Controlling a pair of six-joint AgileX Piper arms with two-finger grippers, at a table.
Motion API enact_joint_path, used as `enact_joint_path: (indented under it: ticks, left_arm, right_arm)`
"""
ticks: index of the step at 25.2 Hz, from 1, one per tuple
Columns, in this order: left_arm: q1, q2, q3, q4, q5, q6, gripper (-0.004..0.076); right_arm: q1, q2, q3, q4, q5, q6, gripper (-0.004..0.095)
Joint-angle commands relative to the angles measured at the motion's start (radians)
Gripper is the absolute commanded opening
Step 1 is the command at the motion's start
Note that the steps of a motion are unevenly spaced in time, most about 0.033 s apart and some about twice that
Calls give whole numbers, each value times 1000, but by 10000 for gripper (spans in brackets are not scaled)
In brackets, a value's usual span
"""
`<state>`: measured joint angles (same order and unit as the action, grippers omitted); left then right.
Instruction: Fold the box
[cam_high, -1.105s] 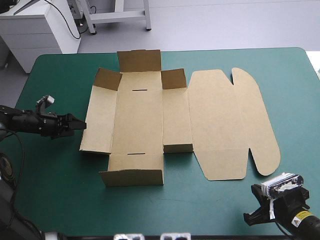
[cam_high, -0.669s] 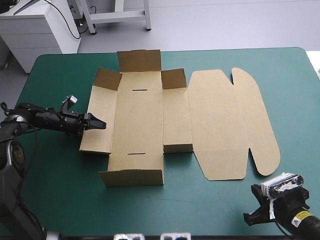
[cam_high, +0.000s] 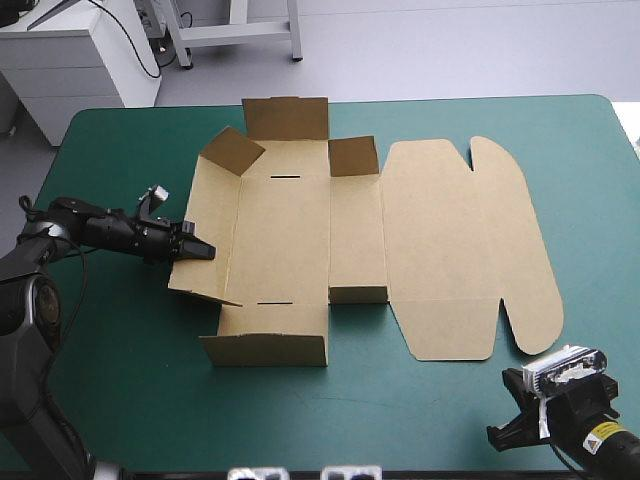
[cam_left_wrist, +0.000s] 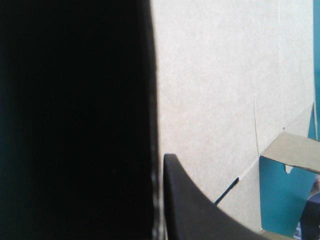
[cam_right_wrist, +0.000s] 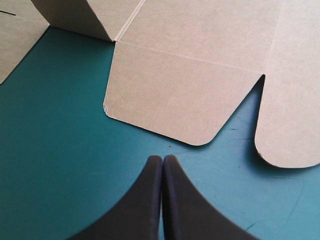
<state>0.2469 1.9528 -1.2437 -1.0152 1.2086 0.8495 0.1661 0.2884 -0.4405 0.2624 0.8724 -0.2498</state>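
Brown box (cam_high: 290, 240), a cut sheet of board, lies opened out across the middle of the teal-green table (cam_high: 110, 370), most of it flat. At the sheet's left edge the left gripper (cam_high: 203, 252) has its black fingers all but together on the left wall panel (cam_high: 212, 205); in the wrist view one finger (cam_left_wrist: 200, 215) lies over the board and the other is lost in shadow beneath. The panel's near corner appears lifted off the cover, so the step in hand is judged to be raising the left wall. The next move probably shifts and turns the base along with that wall, since nothing pins the sheet. The far corner flap (cam_high: 232, 152) leans in over the base and may snag. Further right, the far end wall (cam_high: 287, 118) stands raised, the near end wall (cam_high: 265, 350) is partly up, and the lid (cam_high: 450, 240) lies flat. The right gripper (cam_right_wrist: 162, 160), fingers pressed together and empty, rests near the table's near right corner, just short of the lid's near tab (cam_right_wrist: 185, 95).
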Motion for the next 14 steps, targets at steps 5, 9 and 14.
enact_joint_path:
  ticks: [5,9,14]
  left_arm:
    - [-258,-127,-426,257,73,-88,-8]
    - [-379,-127,-656,434,62,-105,-8]
    - [-528,-127,-875,640,-15,-119,-8]
  right_arm:
    - [-2,13,-27,11,-60,-2,-20]
    - [-2,13,-27,11,-60,-2,-20]
    - [-2,13,-27,11,-60,-2,-20]
